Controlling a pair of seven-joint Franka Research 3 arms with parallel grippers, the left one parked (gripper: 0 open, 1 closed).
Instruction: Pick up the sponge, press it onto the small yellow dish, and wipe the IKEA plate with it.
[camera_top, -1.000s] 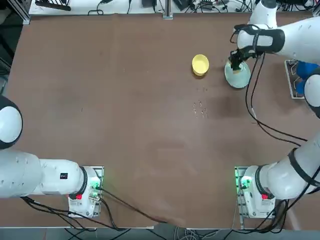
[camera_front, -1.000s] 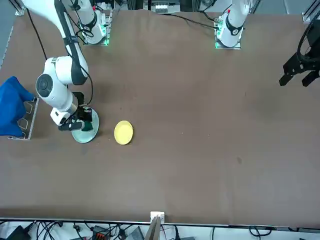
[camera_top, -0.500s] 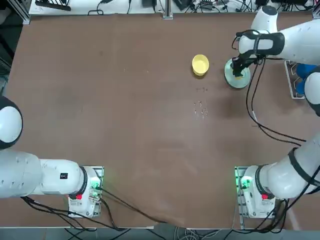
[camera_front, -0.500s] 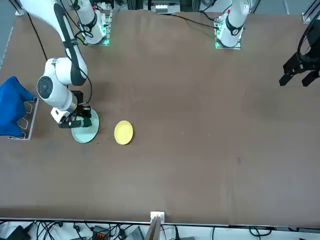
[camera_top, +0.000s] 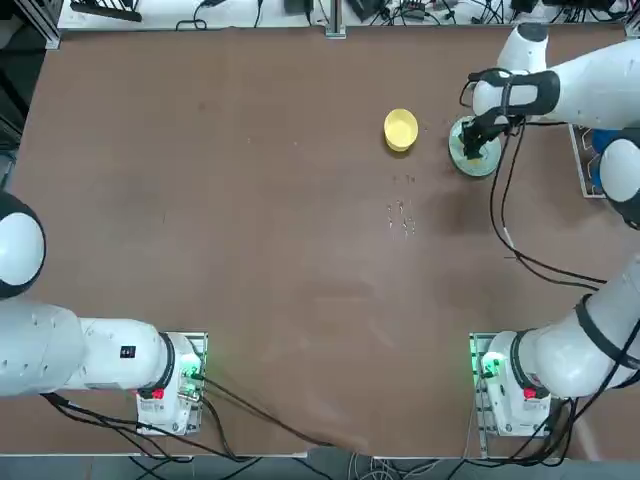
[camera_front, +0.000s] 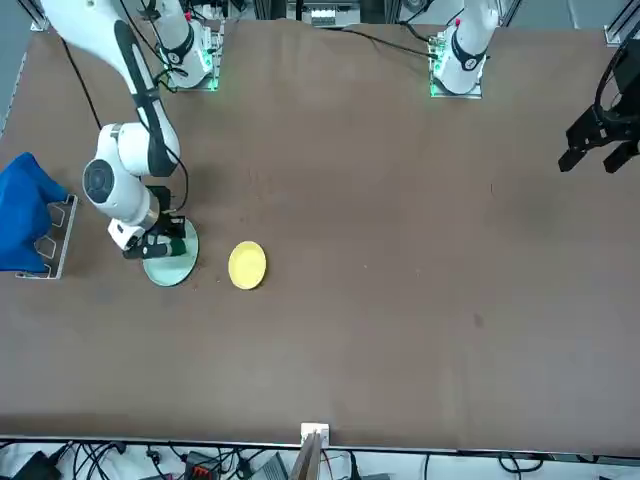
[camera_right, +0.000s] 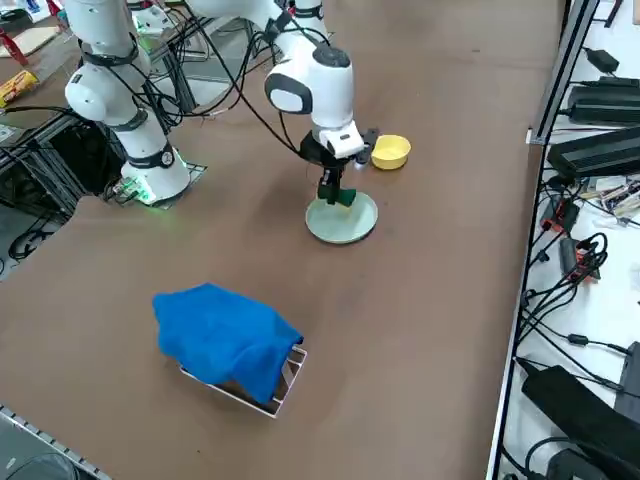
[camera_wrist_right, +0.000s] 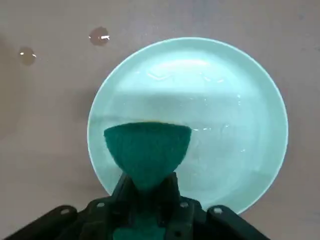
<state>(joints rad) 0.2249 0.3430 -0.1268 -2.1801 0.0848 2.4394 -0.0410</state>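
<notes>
Right wrist view: the pale mint plate (camera_wrist_right: 235, 125) lies flat on the brown table (camera_wrist_right: 45, 165), and the only thing over it is the sponge (camera_wrist_right: 147, 150), green scouring side up with a thin yellow edge showing at its far end. The right gripper (camera_wrist_right: 146, 192) has its fingers pressed together on the sponge, pinching it so that it bulges out wide beyond them, over the plate's inner surface.

In the top view there is one plate (camera_top: 470, 163) and one small yellow dish (camera_top: 401, 129), well apart from each other, with the dish empty and glossy. One sponge, one gripper (camera_top: 476, 148) above the plate.

From the right side, a blue cloth (camera_right: 225, 335) is draped over a small rack (camera_right: 285, 385) near the table's edge.
</notes>
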